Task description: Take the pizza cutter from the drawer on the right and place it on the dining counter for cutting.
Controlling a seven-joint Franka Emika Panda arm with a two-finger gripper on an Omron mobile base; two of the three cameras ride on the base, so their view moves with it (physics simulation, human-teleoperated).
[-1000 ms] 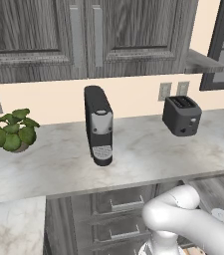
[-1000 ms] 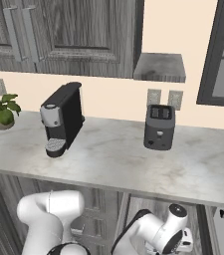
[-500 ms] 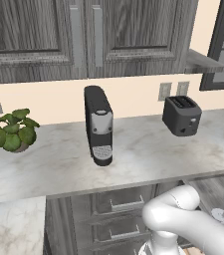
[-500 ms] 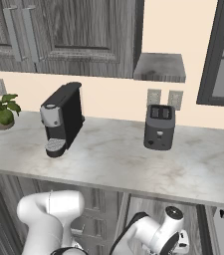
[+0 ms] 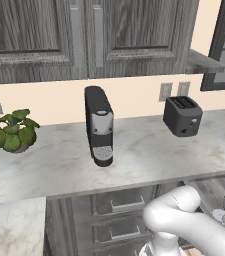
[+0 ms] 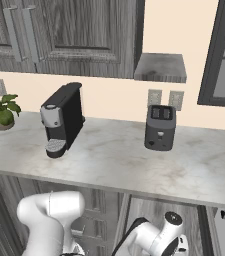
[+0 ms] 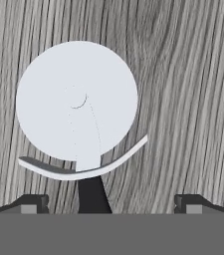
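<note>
Sits a touch lower in the right base view than half a second ago, with the Panda wrist (image 6: 171, 232) tilted over the open drawer (image 6: 191, 217). Holds the two-finger gripper (image 7: 111, 204) wide open in the hand view, released, with one dark fingertip well to each side of the black handle (image 7: 92, 195). Shows the pizza cutter (image 7: 108, 74) lying on the wood-grain drawer bottom, with round pale wheel away from the fingertips, curved guard (image 7: 63, 177) across the neck, and handle running down between the fingertips. Cannot tell from these views whether either fingertip touches the drawer bottom. Shows, on the marble worktop (image 5: 149, 155) behind the arm, from left to right in the left base view, a potted plant (image 5: 15, 135), a pod coffee machine (image 5: 99, 125) and a two-slot toaster (image 5: 182, 117), all standing upright and apart.
</note>
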